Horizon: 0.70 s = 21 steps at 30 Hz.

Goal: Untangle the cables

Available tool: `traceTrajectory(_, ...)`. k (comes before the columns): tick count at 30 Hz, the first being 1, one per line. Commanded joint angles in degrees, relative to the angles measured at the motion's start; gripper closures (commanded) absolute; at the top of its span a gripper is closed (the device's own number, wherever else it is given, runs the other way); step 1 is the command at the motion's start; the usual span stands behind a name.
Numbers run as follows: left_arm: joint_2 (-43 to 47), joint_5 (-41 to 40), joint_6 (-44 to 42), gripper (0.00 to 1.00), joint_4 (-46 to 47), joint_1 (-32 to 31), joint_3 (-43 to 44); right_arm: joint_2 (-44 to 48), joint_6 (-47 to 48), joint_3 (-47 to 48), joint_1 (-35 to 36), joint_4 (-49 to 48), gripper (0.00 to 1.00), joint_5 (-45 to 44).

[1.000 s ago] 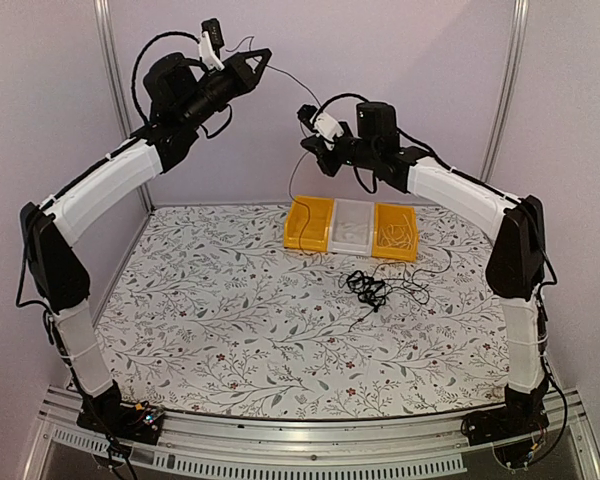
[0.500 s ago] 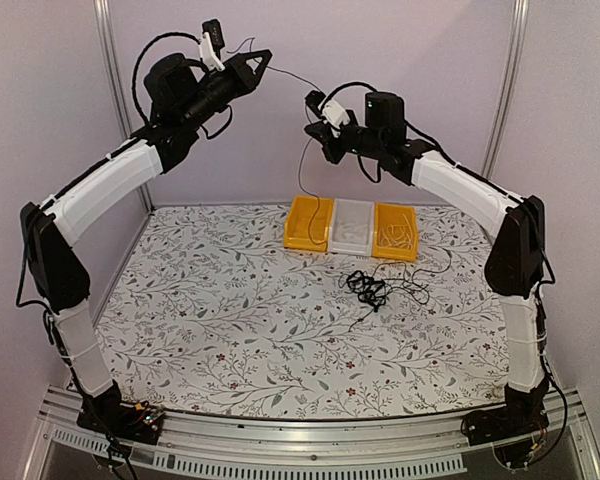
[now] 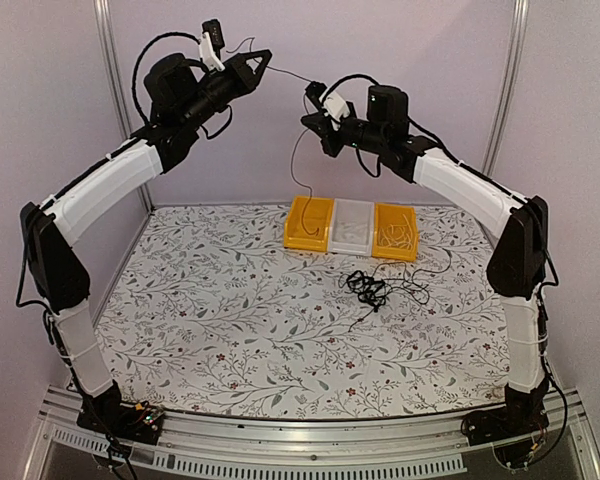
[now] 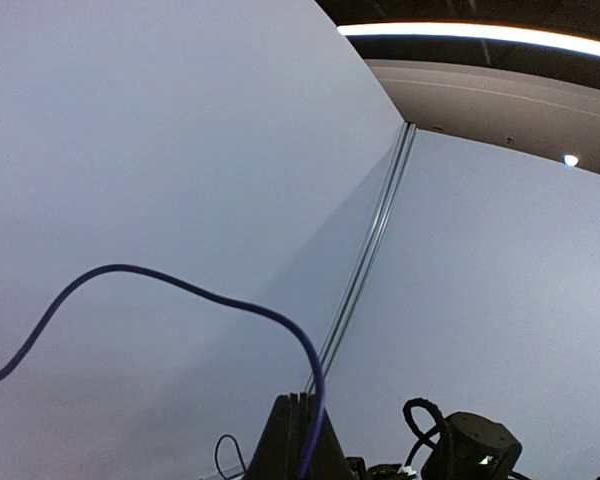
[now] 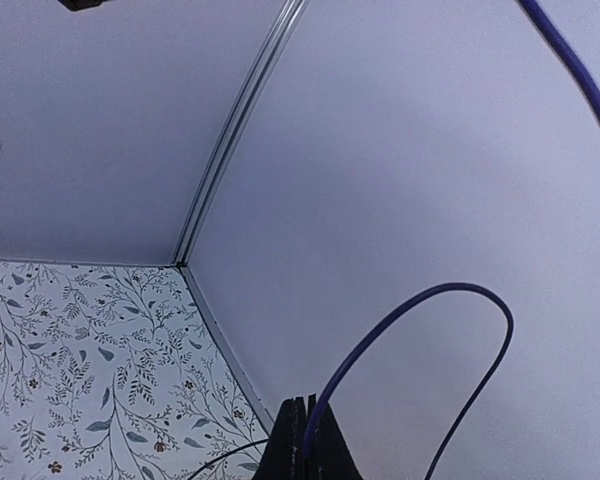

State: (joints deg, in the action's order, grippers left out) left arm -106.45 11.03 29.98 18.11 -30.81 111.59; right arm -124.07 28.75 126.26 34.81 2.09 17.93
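Left fingers (image 3: 267,61) & right fingers (image 3: 307,120) are both pinching one strand (image 3: 288,72) high up — rest of the cables (image 3: 368,288) are lying clumped on the surface (image 3: 210,310). Pulling apart slowly w/ steady tension is looking wise — no jerks.

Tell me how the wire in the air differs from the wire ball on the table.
The lifted strand runs high between the left gripper and right gripper; the clump lies on the table. The strand is one line; the clump is knotted loops. Both are thin and dark.
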Motion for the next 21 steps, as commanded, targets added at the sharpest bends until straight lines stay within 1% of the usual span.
traceTrajectory(1,0.7,0.0,-0.9,1.00,0.4,-0.2,-0.1,-1.4,0.8,2.6,-0.6,-3.4,1.00,-2.1)
traceTrajectory(5,0.8,0.0,-0.9,1.00,0.2,-0.2,-0.7,-2.9,0.3,4.0,-0.9,-4.3,1.00,-2.4)
traceTrajectory(14,1.6,-0.6,-0.7,1.00,-0.2,-0.2,-3.1,-7.2,1.1,3.4,-2.6,-5.9,1.00,-3.9)
traceTrajectory(18,2.4,-1.7,-0.9,1.00,-0.4,-0.2,-6.4,-10.7,-0.4,1.7,-4.1,-5.4,1.00,-4.5)
traceTrajectory(21,3.8,-4.9,-1.4,1.00,-1.5,-0.3,-10.9,-12.7,0.1,-0.7,-4.7,-5.0,1.00,-3.9)
